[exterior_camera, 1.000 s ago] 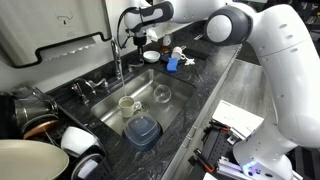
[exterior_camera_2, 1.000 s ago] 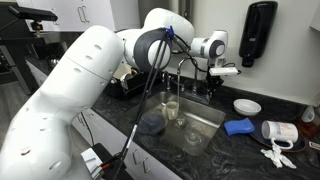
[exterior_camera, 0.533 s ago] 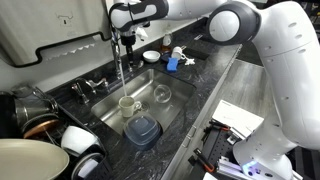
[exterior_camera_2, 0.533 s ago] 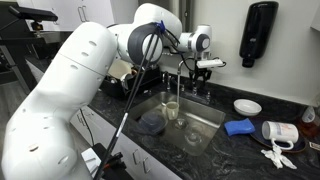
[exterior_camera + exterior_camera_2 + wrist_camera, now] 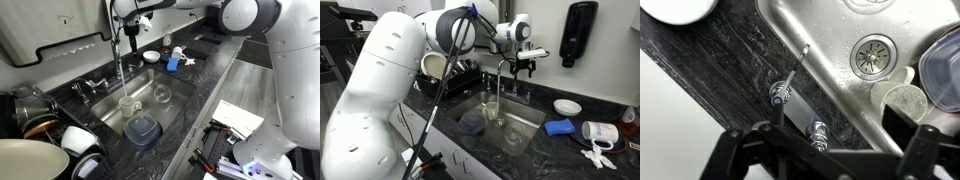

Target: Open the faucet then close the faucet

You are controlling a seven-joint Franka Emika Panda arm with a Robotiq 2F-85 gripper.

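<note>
The gripper [image 5: 527,66] hovers just beside the faucet [image 5: 501,67].

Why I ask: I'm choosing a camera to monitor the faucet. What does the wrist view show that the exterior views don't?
Only the wrist view shows up close the black gripper open, nothing between its fingers. Only an exterior view shows the bulky white robot arm and the black wall-mounted dispenser. Both show the tall chrome gooseneck faucet and the stainless-steel sink.
</note>
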